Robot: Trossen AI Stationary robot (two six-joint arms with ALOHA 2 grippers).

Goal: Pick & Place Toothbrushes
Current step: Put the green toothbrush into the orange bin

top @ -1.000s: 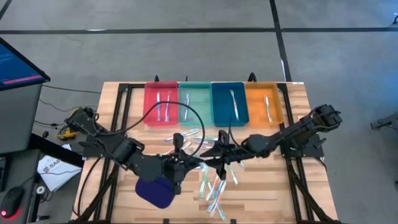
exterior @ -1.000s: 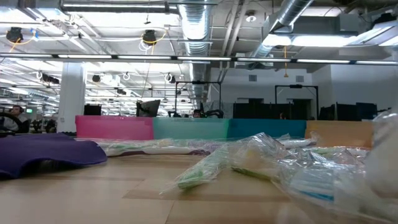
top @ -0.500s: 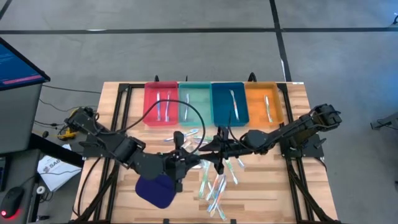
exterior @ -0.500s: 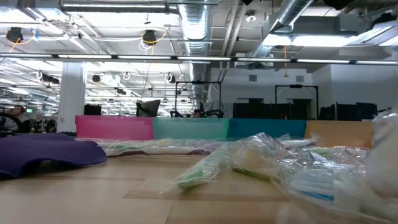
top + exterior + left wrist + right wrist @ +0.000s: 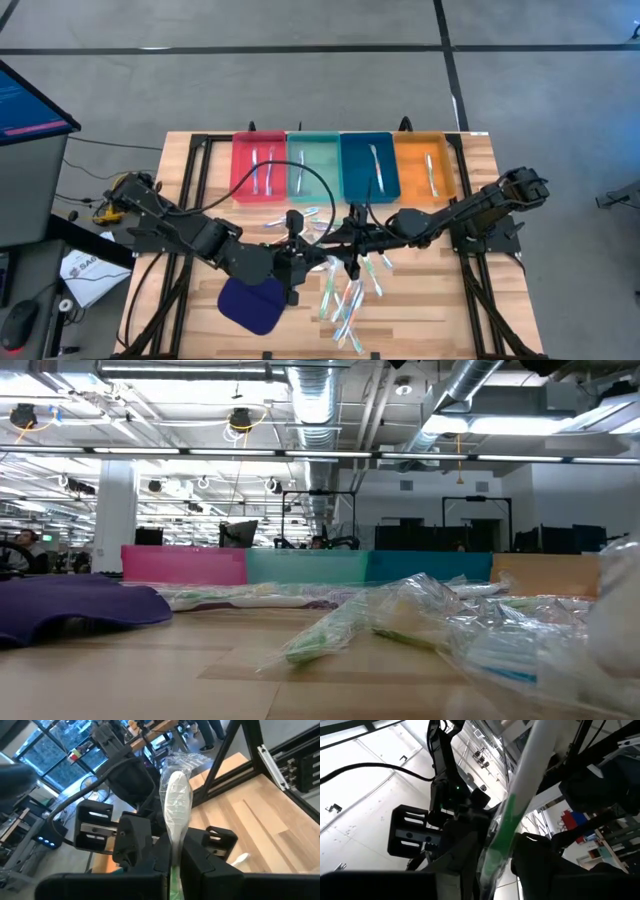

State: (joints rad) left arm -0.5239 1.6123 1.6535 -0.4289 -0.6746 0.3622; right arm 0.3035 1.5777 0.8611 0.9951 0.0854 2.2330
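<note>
Two grippers: brought together above the middle of the table point(image 5: 180, 150), just in front of the four trays, so that one wrapped toothbrush can be shared between them.
Held toothbrush point(image 5: 175, 815): a whitish stick with a green accent in clear wrapping, seen upright between the fingers in both wrist views; it appears to be mid-handover, judged from both grippers meeting on it.
Left gripper point(image 5: 293, 262): fingers point(image 5: 150, 862) pressed fully together on the lower part of the stick, so it is clamped firmly there.
Right gripper point(image 5: 350, 250): fingers point(image 5: 532, 852) narrowly parted and set around the same stick; a grip is suggested, though actual contact cannot be made out.
Remaining toothbrushes point(image 5: 345, 300): left scattered in a loose pile on the wood, near and below the two grippers, still to be sorted.
Trays: red tray point(image 5: 240, 165), teal tray point(image 5: 295, 170), blue tray point(image 5: 352, 170) and orange tray point(image 5: 408, 170) are lined up at the far edge, each already holding a stick or two.
Likely destination: one of the four trays.
Blue cloth pad point(image 5: 250, 305): lying beside the left gripper, untouched.
</note>
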